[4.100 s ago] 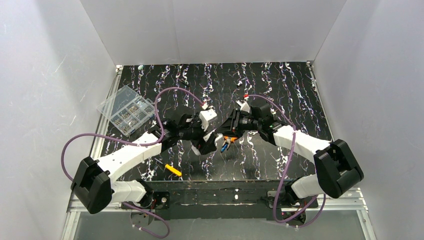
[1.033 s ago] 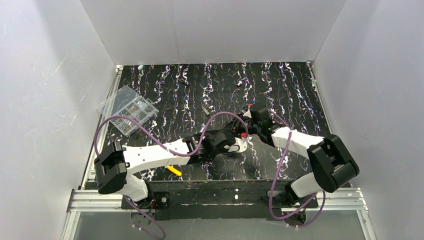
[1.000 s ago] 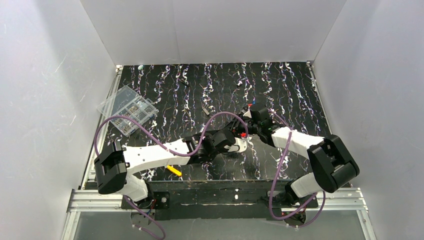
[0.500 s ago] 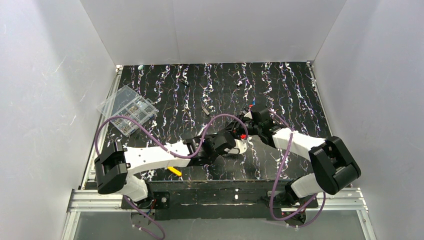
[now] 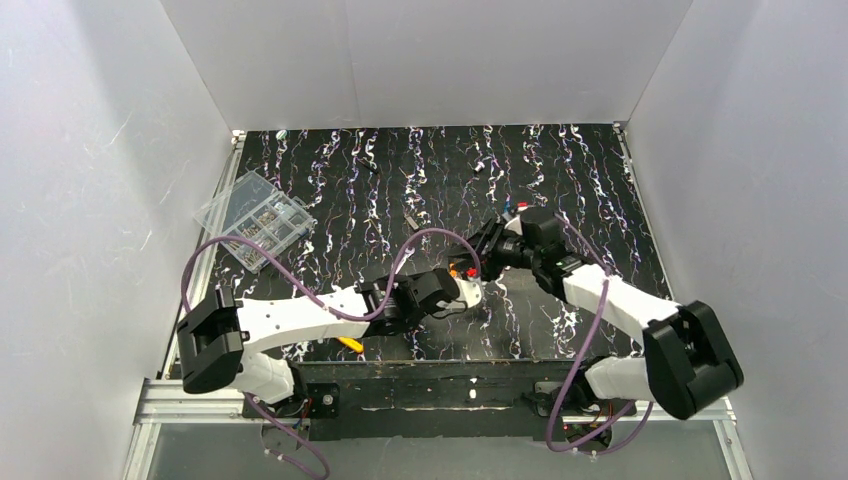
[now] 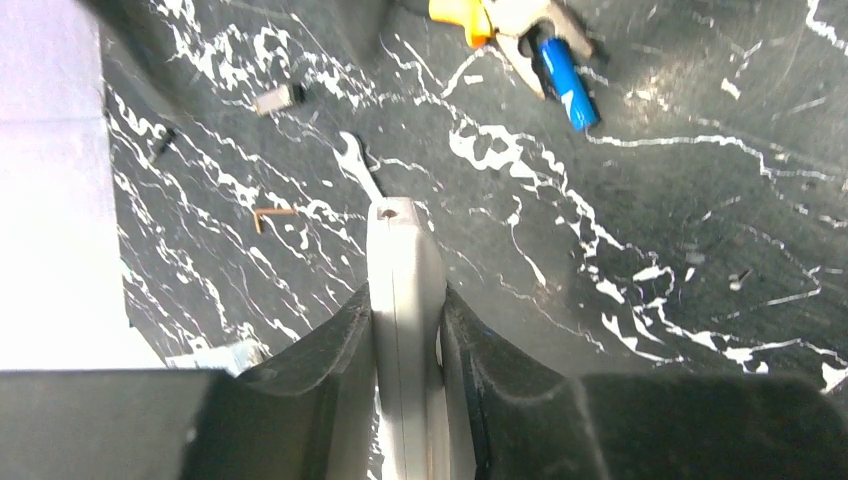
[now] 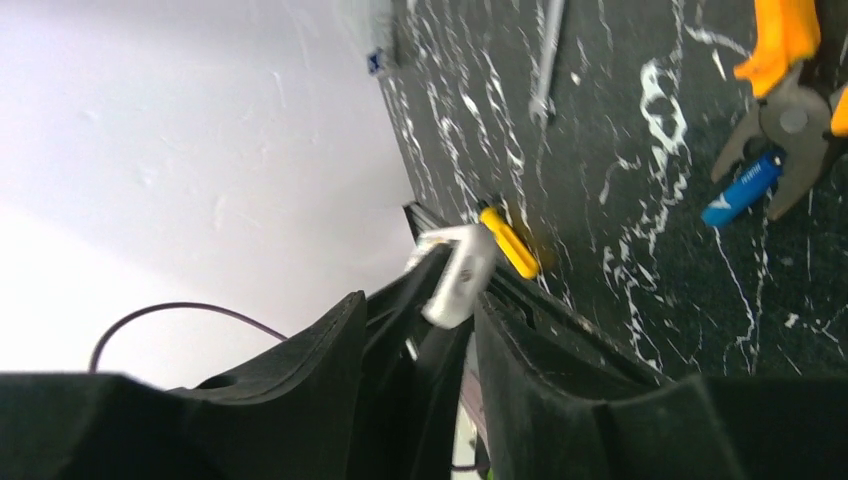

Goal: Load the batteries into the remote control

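My left gripper is shut on the remote control, a white handset held edge-on with its end sticking out past the fingers. From above, the remote control sits low over the table's middle front. One blue battery lies on the table by the nose of the pliers. The right wrist view shows the battery too. My right gripper hangs just beyond the remote with its jaws apart and nothing between them. The right wrist view looks through that gap onto the remote control.
A clear compartment box stands at the left edge. A yellow piece lies near the front edge. A small spanner, a bent hex key and scattered small parts lie on the black marbled table.
The right gripper has opened and drawn back up and to the right, away from the remote. The left gripper has closed on the remote and shifted slightly left.
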Controlling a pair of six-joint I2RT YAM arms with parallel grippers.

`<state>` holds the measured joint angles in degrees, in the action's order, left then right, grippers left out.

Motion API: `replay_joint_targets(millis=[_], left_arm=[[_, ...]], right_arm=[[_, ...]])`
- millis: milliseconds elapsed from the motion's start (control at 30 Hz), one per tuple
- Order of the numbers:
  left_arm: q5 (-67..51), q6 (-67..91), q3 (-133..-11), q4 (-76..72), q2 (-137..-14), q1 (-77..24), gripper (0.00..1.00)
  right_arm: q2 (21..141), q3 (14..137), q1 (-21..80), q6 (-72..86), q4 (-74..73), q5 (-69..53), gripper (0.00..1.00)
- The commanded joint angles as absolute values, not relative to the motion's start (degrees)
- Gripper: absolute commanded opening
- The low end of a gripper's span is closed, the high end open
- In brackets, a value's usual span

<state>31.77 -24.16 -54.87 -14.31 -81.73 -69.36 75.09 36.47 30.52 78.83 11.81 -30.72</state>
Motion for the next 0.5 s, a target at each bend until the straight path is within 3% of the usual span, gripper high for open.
replay_joint_targets(millis=[0, 233, 467], left_arm=[[33.35, -19.40, -52.57, -9.73, -78.03, -69.00, 0.00], [33.57, -13.04, -49.84, -14.47, -72.96, -68.59, 0.00], [22.08, 0.79, -50.60, -15.64, -64.56, -62.26, 0.00]], right_arm=[[68.94, 36.05, 27.34, 76.33, 11.93, -27.67, 0.53], [62.77, 34.24, 22.49, 71.63, 9.05, -24.87, 0.53], [51.65, 31.45, 21.37, 60.53, 6.50, -14.95, 0.52]])
